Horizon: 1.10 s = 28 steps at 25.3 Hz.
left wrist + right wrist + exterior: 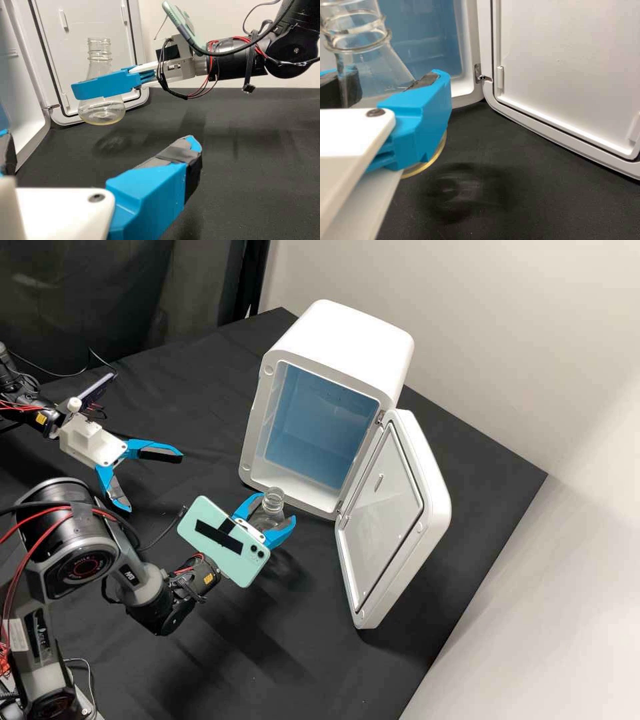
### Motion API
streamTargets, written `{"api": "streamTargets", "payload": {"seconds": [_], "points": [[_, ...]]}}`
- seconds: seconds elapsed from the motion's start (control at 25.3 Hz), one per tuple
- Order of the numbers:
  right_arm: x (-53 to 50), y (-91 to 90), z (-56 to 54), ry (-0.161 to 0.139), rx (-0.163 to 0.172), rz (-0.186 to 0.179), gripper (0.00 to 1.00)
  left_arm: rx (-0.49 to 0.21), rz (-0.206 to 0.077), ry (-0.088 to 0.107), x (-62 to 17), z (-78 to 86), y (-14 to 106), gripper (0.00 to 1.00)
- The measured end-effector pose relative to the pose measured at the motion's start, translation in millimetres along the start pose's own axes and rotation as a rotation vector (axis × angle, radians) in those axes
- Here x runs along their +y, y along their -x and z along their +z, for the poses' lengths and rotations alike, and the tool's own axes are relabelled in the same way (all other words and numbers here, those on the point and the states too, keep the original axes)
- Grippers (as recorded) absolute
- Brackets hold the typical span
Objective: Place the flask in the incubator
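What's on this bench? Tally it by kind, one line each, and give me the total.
Flask: 1
Incubator: 1
Grippers: 2, the left gripper and the right gripper
Total: 4

No legible text on anything here

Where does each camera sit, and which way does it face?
High view: fixed off the arms, looking down aslant at bench, open incubator, left gripper, right gripper.
Left wrist view: on the left arm, looking at the right gripper holding the flask; own blue finger shows.
Right wrist view: on the right arm, facing the incubator's interior and door; own fingers grip the flask.
All share the flask.
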Motion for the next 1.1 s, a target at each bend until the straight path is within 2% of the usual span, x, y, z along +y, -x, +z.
{"api": "streamTargets", "payload": {"seconds": [0.16,0.32,0.43,0.59,0.75,0.91,1.03,1.1], "points": [[0.6,-1.3,-1.8,0.002,0.009,0.002,0.0,0.0,0.0,0.0,0.0,0.0,0.0,1.0],[6.5,-6.6,-9.9,0.0,0.044,0.024,0.0,0.0,0.0,0.0,0.0,0.0,0.0,1.0],[6.1,-11.8,-16.5,0.001,0.069,0.027,0.0,0.0,0.0,0.0,0.0,0.0,0.0,1.0],[6.3,-25.3,-22.2,-0.009,0.089,0.043,0.0,0.0,0.0,0.0,0.0,0.0,0.0,1.0],[5.1,-41.3,-24.8,-0.021,0.093,0.063,0.0,0.0,0.0,0.0,0.0,0.0,0.0,1.0],[0.8,-56.4,-26.7,0.004,0.094,0.073,0.0,0.002,0.0,0.0,0.1,-0.5,0.0,1.0],[-4.8,-66.2,-28.0,0.03,0.106,0.057,0.0,0.003,0.002,0.0,0.4,-0.9,0.1,1.0],[-5.4,-72.6,-28.7,0.037,0.114,0.058,0.0,0.007,0.002,0.001,0.7,-2.1,0.2,1.0]]}}
